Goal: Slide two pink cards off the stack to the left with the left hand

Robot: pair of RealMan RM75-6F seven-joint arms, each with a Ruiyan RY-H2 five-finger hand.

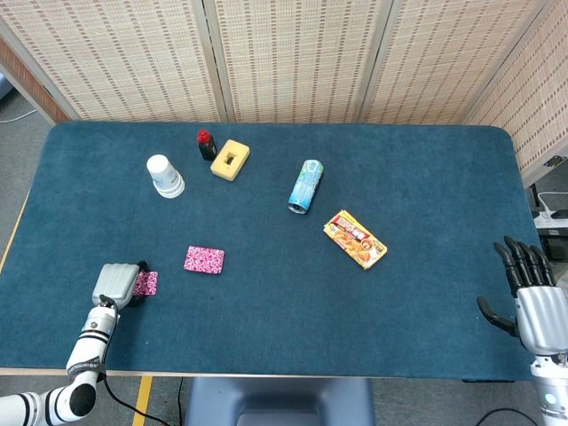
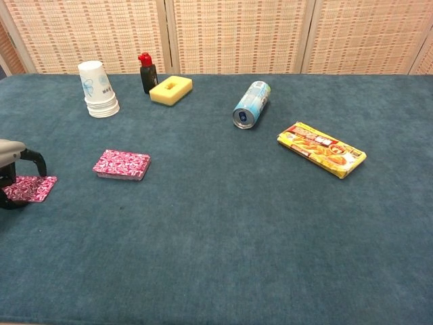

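Note:
The pink card stack (image 1: 204,260) lies left of the table's middle, also seen as the stack (image 2: 122,164) in the chest view. Well left of it a loose pink card (image 1: 146,282) lies on the cloth, with my left hand (image 1: 114,284) curled over its left end. The chest view shows the same card (image 2: 32,188) under my left hand (image 2: 12,162) at the frame's left edge, fingers and thumb bent down onto it. Whether one card or two lie there is too small to tell. My right hand (image 1: 531,302) hovers at the table's right front corner, fingers spread and holding nothing.
At the back left stand stacked paper cups (image 1: 165,176), a small dark bottle with a red cap (image 1: 206,144) and a yellow sponge (image 1: 230,160). A can (image 1: 305,186) lies on its side mid-table, with a yellow snack packet (image 1: 355,239) to its right.

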